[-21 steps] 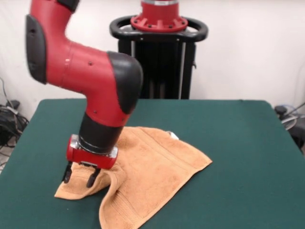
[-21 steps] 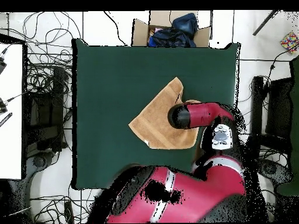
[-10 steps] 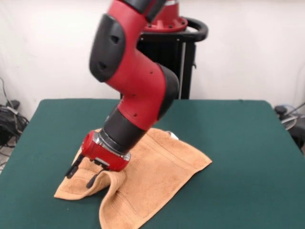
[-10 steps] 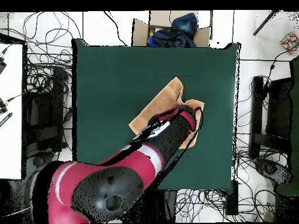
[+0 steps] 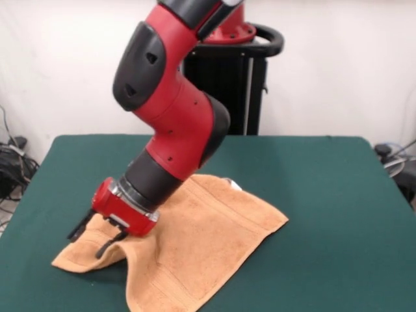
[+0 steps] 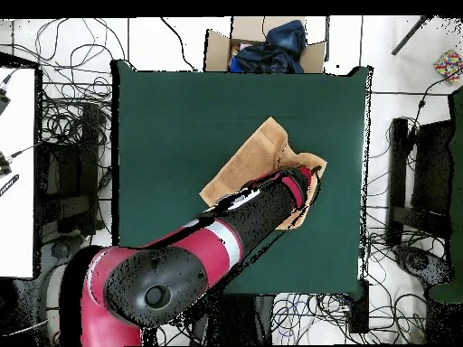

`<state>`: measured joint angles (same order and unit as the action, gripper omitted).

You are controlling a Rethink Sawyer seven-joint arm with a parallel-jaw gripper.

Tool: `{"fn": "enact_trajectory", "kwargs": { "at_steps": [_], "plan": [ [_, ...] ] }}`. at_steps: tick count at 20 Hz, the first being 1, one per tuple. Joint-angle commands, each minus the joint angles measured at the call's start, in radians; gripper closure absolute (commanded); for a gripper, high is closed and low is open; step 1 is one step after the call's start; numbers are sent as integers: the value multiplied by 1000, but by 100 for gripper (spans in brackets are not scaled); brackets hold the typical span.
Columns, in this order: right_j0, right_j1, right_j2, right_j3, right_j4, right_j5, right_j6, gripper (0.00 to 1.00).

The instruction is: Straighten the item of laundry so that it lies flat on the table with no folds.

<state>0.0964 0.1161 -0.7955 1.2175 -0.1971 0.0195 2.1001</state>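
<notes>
towel (image 5: 195,240) on the green table (image 5: 338,214), one corner humped up under the tilted gripper (image 5: 91,237), fingers apart and apparently not clamping cloth; judged best to drag that corner low and outward, away from the flat part beyond it.

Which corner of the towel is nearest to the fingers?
The towel's left corner in the front view; the gripper is beside it, other corners lie farther right.
</notes>
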Motion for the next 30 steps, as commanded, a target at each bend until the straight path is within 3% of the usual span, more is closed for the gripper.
{"fn": "enact_trajectory", "kwargs": {
  "at_steps": [1,8,16,20,25,30],
  "plan": [
    [-77,136,58,-70,67,-87,144,0],
    [-127,154,74,-109,49,-95,99,0],
    [-191,113,167,-120,-10,-46,45,0],
    [-261,-61,341,-17,-116,20,-40,0],
    [-287,-285,419,146,-187,129,-96,0],
    [-438,-476,640,240,-259,269,-254,0]
  ]
}}
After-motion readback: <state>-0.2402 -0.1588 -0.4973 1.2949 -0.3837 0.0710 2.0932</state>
